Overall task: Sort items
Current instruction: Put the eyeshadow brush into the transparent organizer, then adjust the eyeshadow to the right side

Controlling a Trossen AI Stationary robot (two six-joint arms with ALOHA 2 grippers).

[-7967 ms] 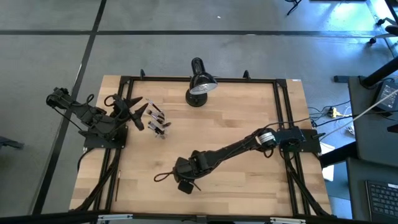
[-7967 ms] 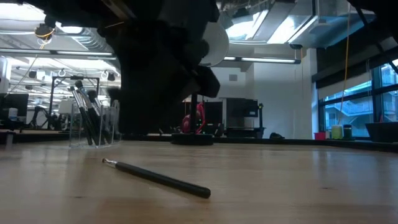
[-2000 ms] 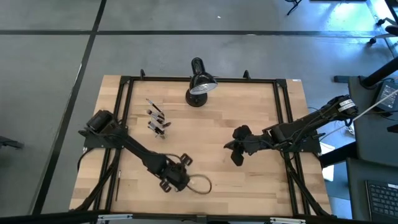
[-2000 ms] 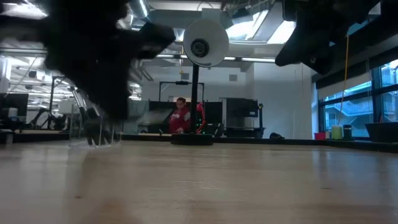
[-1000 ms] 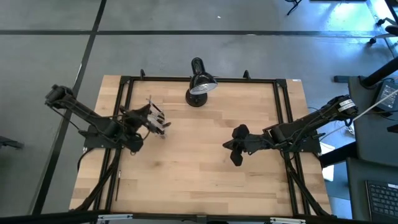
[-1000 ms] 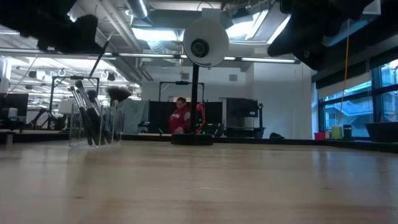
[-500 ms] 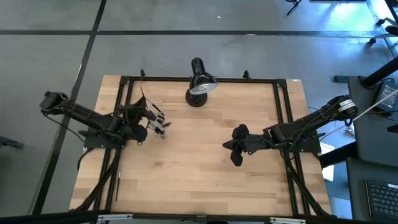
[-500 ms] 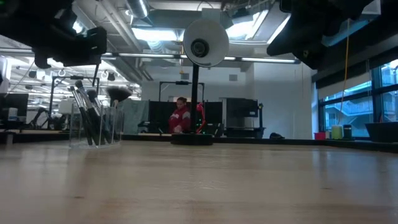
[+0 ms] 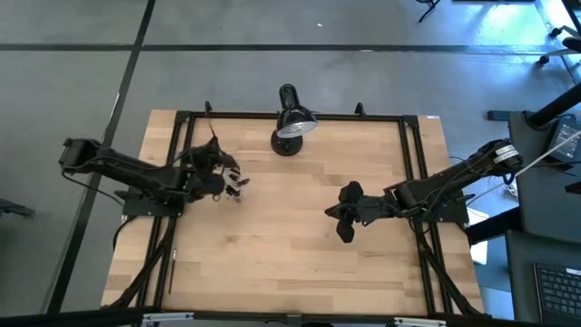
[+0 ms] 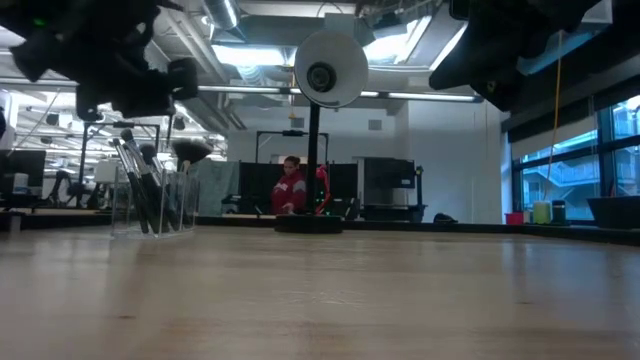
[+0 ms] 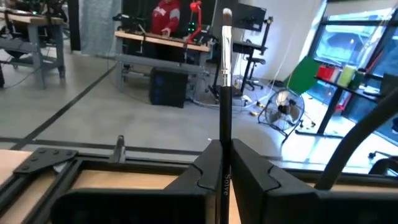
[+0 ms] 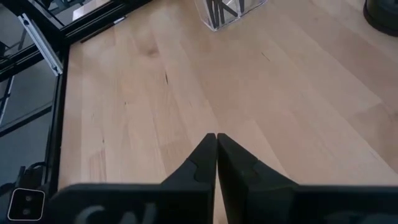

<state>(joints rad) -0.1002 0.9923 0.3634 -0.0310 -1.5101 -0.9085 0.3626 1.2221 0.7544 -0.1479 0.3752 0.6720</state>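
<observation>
My left gripper [image 9: 216,165] hangs above the table's far left, shut on a thin makeup brush [image 11: 224,93] with a dark handle, silvery ferrule and pale tip. Just to its right stands a small clear cup [image 9: 232,183] holding several more brushes [image 10: 150,190]; it also shows in the right wrist view [image 12: 229,12]. My right gripper [image 9: 342,229] waits shut and bare above the table's right middle. A thin dark stick [image 9: 171,271] lies on the table by the near left rail. My left gripper pinches the brush's dark handle [image 11: 222,163] between its two fingers, well below the ferrule. The fingers point level toward the table's far edge and lie across the brush. The brush is lifted clear, its bristle tip [image 11: 227,14] pointing up.
A black desk lamp [image 9: 290,123] stands at the far middle and looms in the low view [image 10: 330,68]. Black frame rails [image 9: 182,118] run around the tabletop. Bare wood [image 9: 290,245] spreads between the arms. A person in red [image 10: 290,185] is far behind the table.
My left gripper, now shut on the brush, has drifted a little toward the cup and sunk slightly while its wrist turned. The brush has been lifted off the table. My right arm rose and drew back to the right earlier, and has since kept still.
</observation>
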